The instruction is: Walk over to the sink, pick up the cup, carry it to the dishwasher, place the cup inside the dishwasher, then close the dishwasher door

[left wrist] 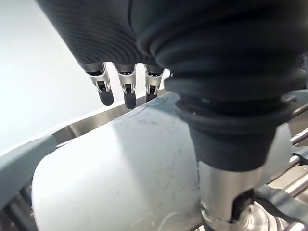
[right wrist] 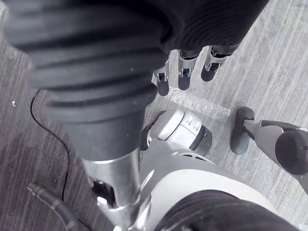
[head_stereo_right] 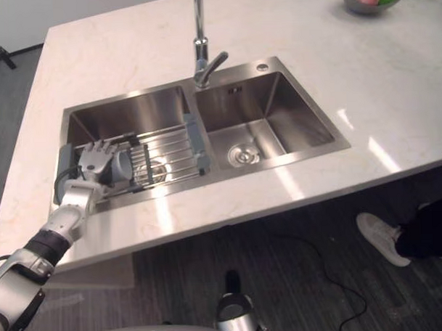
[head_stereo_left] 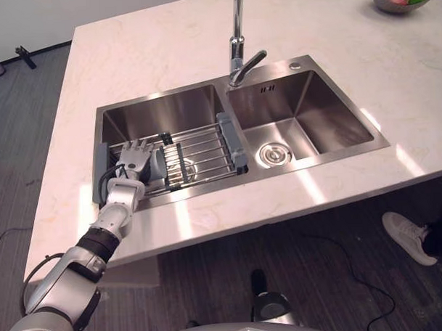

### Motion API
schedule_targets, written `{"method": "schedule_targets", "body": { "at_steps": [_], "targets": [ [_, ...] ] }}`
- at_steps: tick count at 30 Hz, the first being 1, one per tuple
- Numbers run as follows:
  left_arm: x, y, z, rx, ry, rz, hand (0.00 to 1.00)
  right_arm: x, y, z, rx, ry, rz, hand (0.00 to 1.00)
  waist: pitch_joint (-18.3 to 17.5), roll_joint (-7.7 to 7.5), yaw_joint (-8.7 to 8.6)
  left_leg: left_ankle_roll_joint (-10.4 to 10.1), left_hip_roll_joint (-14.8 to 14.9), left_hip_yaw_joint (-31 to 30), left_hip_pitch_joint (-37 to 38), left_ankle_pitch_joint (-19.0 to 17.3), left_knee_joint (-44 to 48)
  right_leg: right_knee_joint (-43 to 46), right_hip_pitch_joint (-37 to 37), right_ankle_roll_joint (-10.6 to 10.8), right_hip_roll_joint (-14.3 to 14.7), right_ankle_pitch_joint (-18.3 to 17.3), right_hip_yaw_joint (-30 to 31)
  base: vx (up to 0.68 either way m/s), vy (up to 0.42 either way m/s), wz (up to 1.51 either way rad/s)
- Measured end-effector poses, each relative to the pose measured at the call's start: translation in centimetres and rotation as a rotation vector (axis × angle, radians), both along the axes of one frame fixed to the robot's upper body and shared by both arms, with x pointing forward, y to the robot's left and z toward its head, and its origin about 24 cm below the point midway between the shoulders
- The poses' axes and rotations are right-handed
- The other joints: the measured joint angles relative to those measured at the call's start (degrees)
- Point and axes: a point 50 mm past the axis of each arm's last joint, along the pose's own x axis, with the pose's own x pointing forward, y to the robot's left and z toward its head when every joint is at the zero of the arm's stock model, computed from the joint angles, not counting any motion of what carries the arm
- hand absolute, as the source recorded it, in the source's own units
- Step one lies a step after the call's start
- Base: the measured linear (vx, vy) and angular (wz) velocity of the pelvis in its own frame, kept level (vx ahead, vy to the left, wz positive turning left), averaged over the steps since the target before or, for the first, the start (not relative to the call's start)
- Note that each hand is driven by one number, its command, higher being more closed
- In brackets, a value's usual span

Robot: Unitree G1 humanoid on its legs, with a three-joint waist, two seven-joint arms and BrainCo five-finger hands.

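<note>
1. Sink [head_stereo_left: 204,92]: double-basin steel, set in the pale desk [head_stereo_left: 347,37] nr its front edge. Faucet [head_stereo_left: 239,49] stands at the sink's back rim, btwn the two basins.
2. Wire rack [head_stereo_left: 206,148] w/ grey end pieces spans the L basin, side to side.
3. Cup [left wrist: 120,168]: pale grey, lying on its side on the rack, at the rack's end twd the desk's L edge.
4. Left hand [head_stereo_left: 133,158] comes in over the desk's front edge and sits on top of the cup. Fingers [left wrist: 127,94] straight and slightly spread, reaching past the cup's far side, not curled round it. Thumb [left wrist: 226,187] runs down along one side of the cup; can't tell if it presses.
5. Right hand [right wrist: 185,67] hangs over the grey floor [right wrist: 269,62], away from the desk; its fingers loose and nearly straight, holding nothing.
6. R basin holds just a round drain [head_stereo_left: 274,155].
7. Bowl [head_stereo_left: 397,3] w/ pink and green fruit at the desk's far R corner.
8. Person's white shoe [head_stereo_left: 408,235] on the floor, beyond the desk's front edge, R side.
</note>
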Motion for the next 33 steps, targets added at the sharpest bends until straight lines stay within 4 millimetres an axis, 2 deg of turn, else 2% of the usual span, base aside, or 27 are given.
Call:
{"method": "schedule_targets", "body": {
  "at_steps": [9, 13, 22, 23, 33],
  "targets": [
    [0.1, -0.3, -0.3, -0.019, 0.082, 0.048, 0.00, 0.0, 0.0, 0.0, 0.000, 0.000, -0.007, 0.00, 0.1, -0.09, -0.03, 0.0, 0.0, 0.1, 0.1, -0.3, 0.2, 0.0, 0.2, -0.1, 0.0, 0.0, 0.0, 0.00, 0.000, 0.00],
    [0.2, -0.1, -0.6, -0.098, 0.170, 0.106, 0.00, 0.0, -0.1, 0.0, -0.003, 0.000, -0.007, 0.00, -0.1, 0.19, -0.38, -0.1, 0.0, 0.2, 0.1, -0.6, 0.5, 0.0, 0.2, 0.0, 0.0, 0.0, 0.2, 0.00, 0.000, 0.00],
    [0.3, -0.4, -0.6, -0.105, 0.217, 0.110, 0.00, 0.2, -0.2, 0.0, -0.032, 0.002, 0.008, 0.00, 0.0, 0.31, -0.68, -0.1, 0.1, 0.2, 0.5, -1.0, 0.6, 0.0, 1.0, 0.3, 0.0, -0.4, 0.1, 0.00, 0.000, 0.00],
    [0.4, -0.5, -0.6, -0.105, 0.222, 0.110, 1.00, 0.3, -0.2, 0.1, -0.033, 0.000, 0.008, 0.00, 0.0, 0.34, -0.68, 0.0, 0.1, 0.2, 0.4, -1.1, 0.6, 0.0, 1.0, 0.4, 0.0, -0.5, 0.1, 0.00, 0.000, 0.00],
    [1.0, -1.2, 0.4, -0.142, 0.296, 0.040, 1.00, 0.9, -0.3, 0.3, -0.058, -0.030, 0.012, 0.00, 0.2, 0.80, -0.45, 0.0, 0.1, 0.2, 0.0, -1.3, 0.6, 0.0, 0.8, 0.4, 0.0, -0.5, 0.0, 0.00, 0.000, 0.00]
  ]
}}
